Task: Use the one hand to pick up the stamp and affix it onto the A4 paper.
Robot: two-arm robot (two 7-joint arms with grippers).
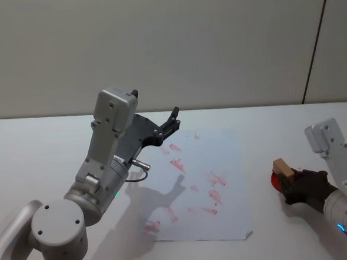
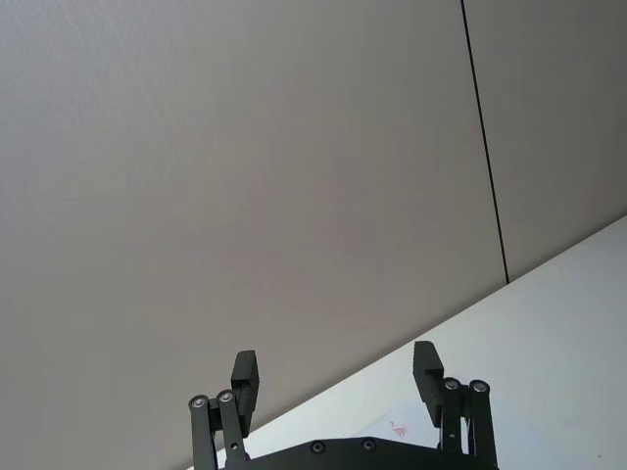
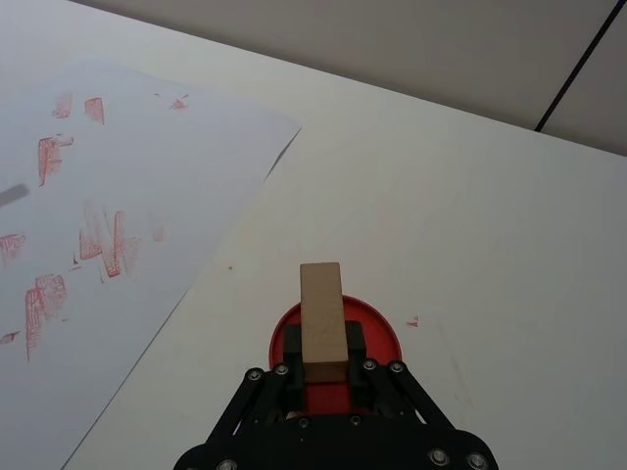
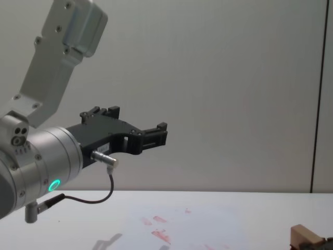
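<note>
The stamp [image 3: 322, 320], a light-tan wooden block, stands upright over a round red ink pad [image 3: 376, 326], right of the A4 paper. My right gripper [image 3: 324, 354] is shut on its sides; I cannot tell whether its base touches the pad. The head view shows the stamp [image 1: 282, 169] in the right gripper [image 1: 290, 185] beside the paper's right edge. The A4 paper [image 1: 214, 163] lies flat with several red prints, also in the right wrist view [image 3: 157, 166]. My left gripper [image 1: 173, 122] hangs open and empty high over the paper's far left part, pointing at the wall [image 2: 335, 377].
The left arm's silver body [image 1: 99, 170] rises over the paper's left edge and casts a shadow on it. In the chest view the left gripper [image 4: 156, 134] is well above the table, with the stamp [image 4: 304, 235] at the lower right corner. A grey wall stands behind the table.
</note>
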